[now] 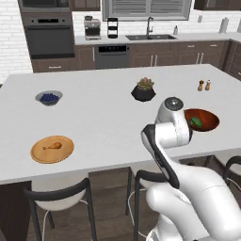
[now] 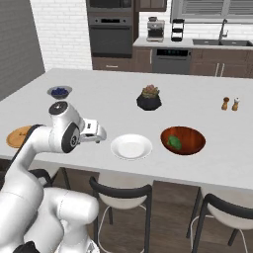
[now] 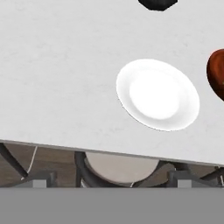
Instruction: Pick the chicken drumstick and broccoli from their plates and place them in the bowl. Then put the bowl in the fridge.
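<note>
The chicken drumstick (image 1: 52, 146) lies on the tan wooden plate (image 1: 40, 154) at the counter's front left. The broccoli (image 2: 174, 142) sits inside the reddish-brown bowl (image 2: 190, 132) at the front right, also seen as broccoli (image 1: 196, 122) in the bowl (image 1: 209, 117). The white plate (image 2: 131, 147) lies bare just left of the bowl. My gripper (image 2: 95, 134) hovers above the counter's near edge, left of the white plate (image 3: 157, 94), and is open with nothing between its fingers. I cannot tell whether the flat grey surface (image 2: 20, 44) at far left is the fridge.
A grey bowl of blueberries (image 1: 49, 98), a black succulent pot (image 1: 143, 90) and salt and pepper shakers (image 1: 204, 85) stand farther back on the island. Black stools (image 2: 121, 195) sit under the near edge. A wall oven (image 1: 49, 35) and a sink (image 1: 150, 35) line the back wall.
</note>
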